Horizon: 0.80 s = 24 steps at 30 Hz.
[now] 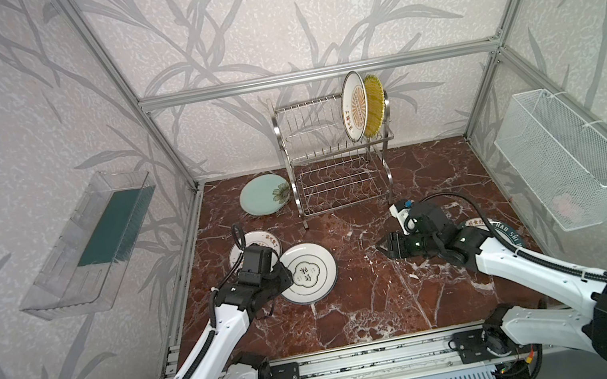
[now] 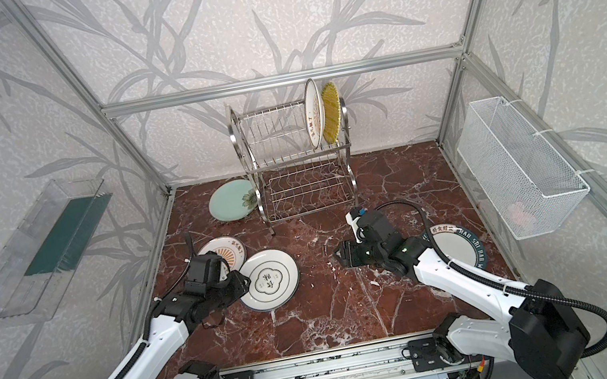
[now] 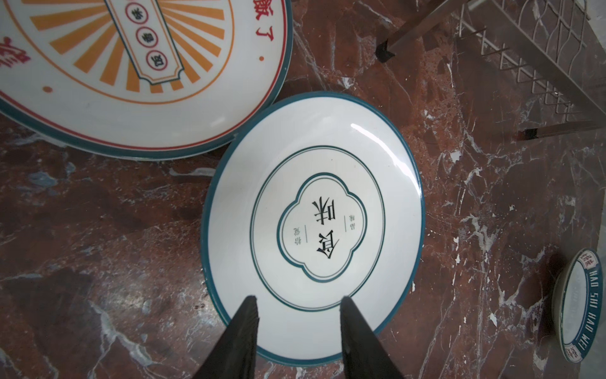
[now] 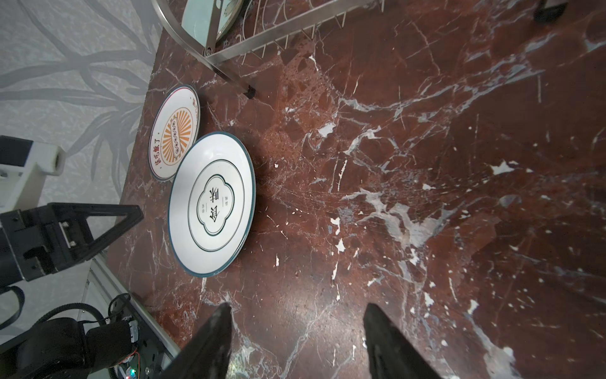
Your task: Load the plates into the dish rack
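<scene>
The white plate with the four-lobed emblem lies face up on the bench, at its front left. Its far rim meets the sunburst plate beside it; whether it rests on that plate or only touches it is unclear.

The left gripper sits at the near rim with its fingers apart and nothing between them. In the wrist view both tips lie side by side over the plate's edge, so this looks like the approach to a pick. As they stand the fingers would only press on the face. A good grasp probably needs the wrist rolled so one finger slides under the rim and the other lands on top. It should then close firmly, because glazed ware is slippery, and lift away from the sunburst plate so that plate isn't dragged.

The rack stands at the back with two plates upright at the right end of its upper tier, and free slots to their left.

The right gripper hovers with its fingers apart over bare bench, holding nothing.
</scene>
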Motion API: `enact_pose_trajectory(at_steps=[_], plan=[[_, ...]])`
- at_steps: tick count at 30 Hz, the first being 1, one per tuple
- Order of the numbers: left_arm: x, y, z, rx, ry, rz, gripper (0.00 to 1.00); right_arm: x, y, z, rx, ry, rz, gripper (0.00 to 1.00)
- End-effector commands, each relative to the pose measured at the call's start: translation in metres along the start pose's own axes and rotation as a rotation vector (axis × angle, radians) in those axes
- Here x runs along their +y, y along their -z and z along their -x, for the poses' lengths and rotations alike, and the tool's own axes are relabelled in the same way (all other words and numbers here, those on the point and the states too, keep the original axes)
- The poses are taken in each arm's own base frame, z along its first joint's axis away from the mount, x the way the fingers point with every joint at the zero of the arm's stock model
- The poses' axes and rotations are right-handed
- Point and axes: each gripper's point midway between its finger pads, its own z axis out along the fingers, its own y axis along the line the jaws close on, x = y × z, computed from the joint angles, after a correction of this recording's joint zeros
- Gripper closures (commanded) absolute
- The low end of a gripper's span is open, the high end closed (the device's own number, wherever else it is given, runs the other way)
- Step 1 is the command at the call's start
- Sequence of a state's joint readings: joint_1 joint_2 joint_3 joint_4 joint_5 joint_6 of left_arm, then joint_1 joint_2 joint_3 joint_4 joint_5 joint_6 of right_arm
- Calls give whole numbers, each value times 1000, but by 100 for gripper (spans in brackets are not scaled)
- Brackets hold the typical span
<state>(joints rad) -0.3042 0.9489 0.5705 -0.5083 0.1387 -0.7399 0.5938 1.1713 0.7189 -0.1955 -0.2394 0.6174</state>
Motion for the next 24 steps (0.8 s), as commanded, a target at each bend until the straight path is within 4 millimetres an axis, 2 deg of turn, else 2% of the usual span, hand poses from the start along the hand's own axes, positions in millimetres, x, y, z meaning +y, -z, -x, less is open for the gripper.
enact_pose_trajectory(at_steps=[1, 14, 24], plan=[[3, 0, 0, -20, 32, -12, 60, 10, -7, 5, -17, 1, 55, 37], [40, -4, -14, -52, 94, 73, 61, 12, -47, -6, 79, -51, 117, 38], [46, -17, -16, -42, 128, 53, 67, 12, -62, -13, 105, -68, 138, 39]])
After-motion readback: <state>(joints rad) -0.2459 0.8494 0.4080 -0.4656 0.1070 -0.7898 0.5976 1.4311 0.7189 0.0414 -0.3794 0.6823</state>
